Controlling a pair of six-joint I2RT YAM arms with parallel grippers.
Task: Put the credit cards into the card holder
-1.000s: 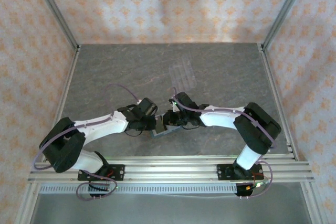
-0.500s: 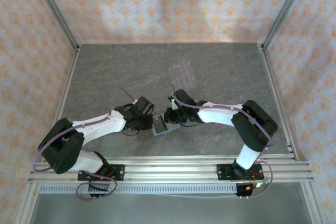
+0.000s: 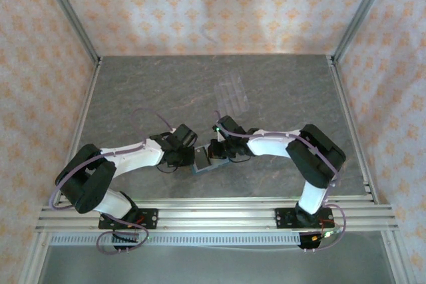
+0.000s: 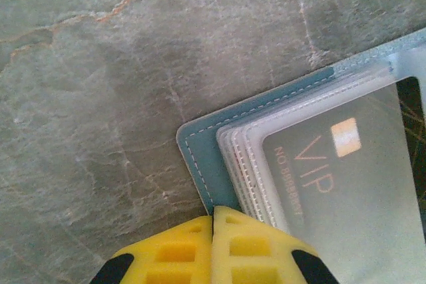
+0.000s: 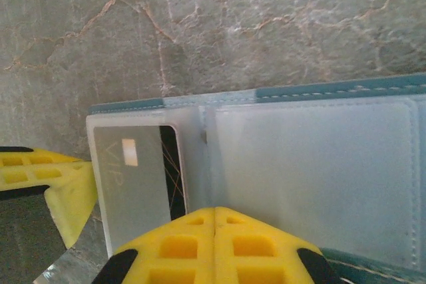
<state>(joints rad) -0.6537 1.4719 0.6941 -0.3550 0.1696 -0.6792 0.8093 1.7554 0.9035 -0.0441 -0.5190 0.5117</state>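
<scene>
The teal card holder (image 3: 205, 163) lies open on the table between both arms. Its teal corner (image 4: 202, 156) and clear sleeves show in the left wrist view. A black credit card (image 4: 333, 184) marked VIP sits inside a sleeve, and the same card (image 5: 130, 191) shows in the right wrist view. My left gripper (image 4: 213, 211) is shut, its yellow tips resting at the holder's edge with nothing between them. My right gripper (image 5: 214, 209) is shut too, its tips over the clear sleeves (image 5: 313, 164) near the fold. From above, the left gripper (image 3: 192, 157) and right gripper (image 3: 215, 153) flank the holder.
A clear ridged plastic tray (image 3: 231, 91) lies farther back on the grey stone table (image 3: 146, 91). Aluminium frame rails (image 3: 219, 214) run along the near edge and posts stand at the corners. The left gripper's yellow finger (image 5: 46, 177) shows beside the holder.
Both grippers have closed their jaws over the last second. Both arms have moved down a little while their tips stay at the card holder.
</scene>
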